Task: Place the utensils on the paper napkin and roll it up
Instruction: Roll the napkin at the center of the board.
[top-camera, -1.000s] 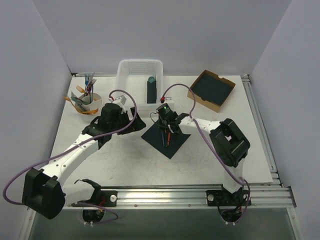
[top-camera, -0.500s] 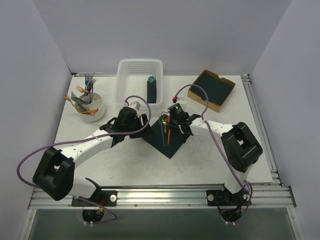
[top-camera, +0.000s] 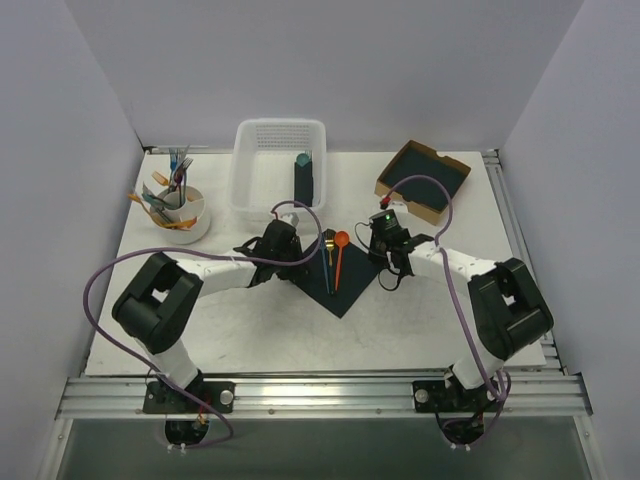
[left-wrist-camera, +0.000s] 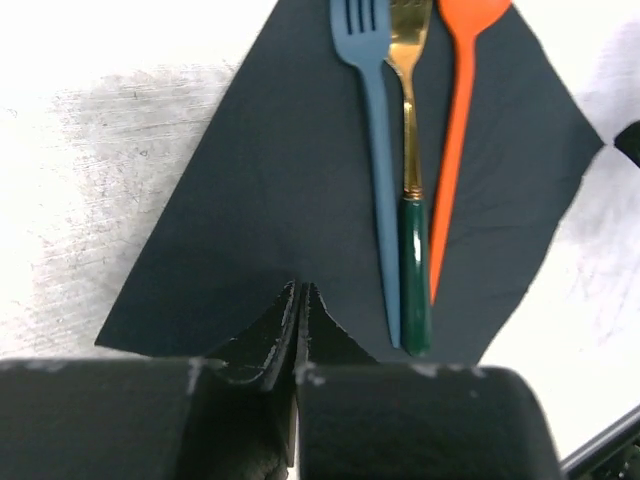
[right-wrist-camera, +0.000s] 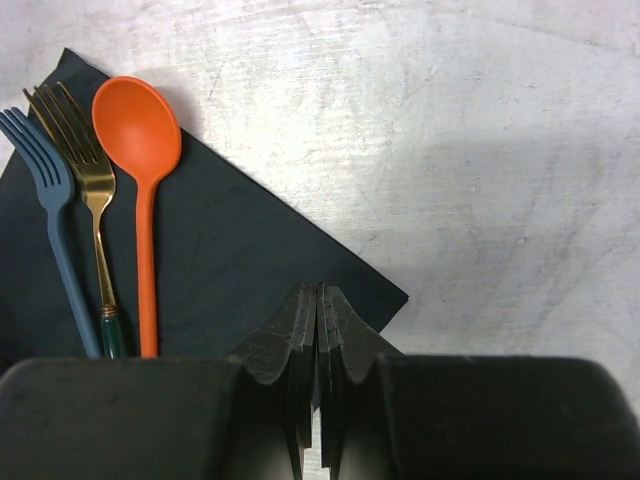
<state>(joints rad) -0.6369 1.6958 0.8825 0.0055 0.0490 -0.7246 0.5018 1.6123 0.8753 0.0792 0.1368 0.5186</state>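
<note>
The paper napkin (top-camera: 345, 288) lies flat on the worktop (top-camera: 300, 340). An orange spoon (right-wrist-camera: 146, 230), a gold fork (left-wrist-camera: 408, 100) and a blue fork (left-wrist-camera: 378, 180) lie side by side on it. The left jaws are pressed together at its left corner and the right jaws at its right corner. Both touch the paper; whether they pinch it, I cannot tell.

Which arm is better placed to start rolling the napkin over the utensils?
Probably left. The left gripper is shut right on the paper napkin, beside the utensils. The right gripper is shut at the napkin's corner edge, barely over the paper.
</note>
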